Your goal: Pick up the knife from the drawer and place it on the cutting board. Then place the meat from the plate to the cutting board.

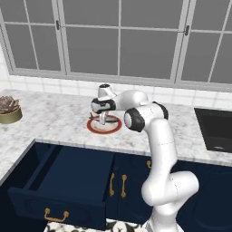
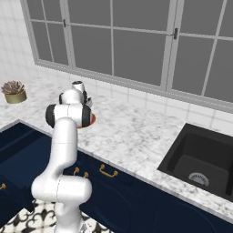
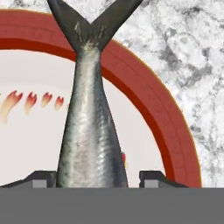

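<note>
Meat (image 3: 89, 131) lies on the plate (image 3: 153, 109), tail over its red rim. Your gripper (image 3: 92, 177) straddles the body, one fingertip (image 3: 151, 177) each side; you cannot tell if it grips. Drawer (image 1: 63, 181) stands open.

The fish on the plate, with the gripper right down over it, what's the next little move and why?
Probably finish closing, then lift. In the hand view the fish lies on the red-rimmed plate with a dark fingertip on each side of its body, so the gripper straddles it; whether the tips already touch it I cannot tell.
</note>
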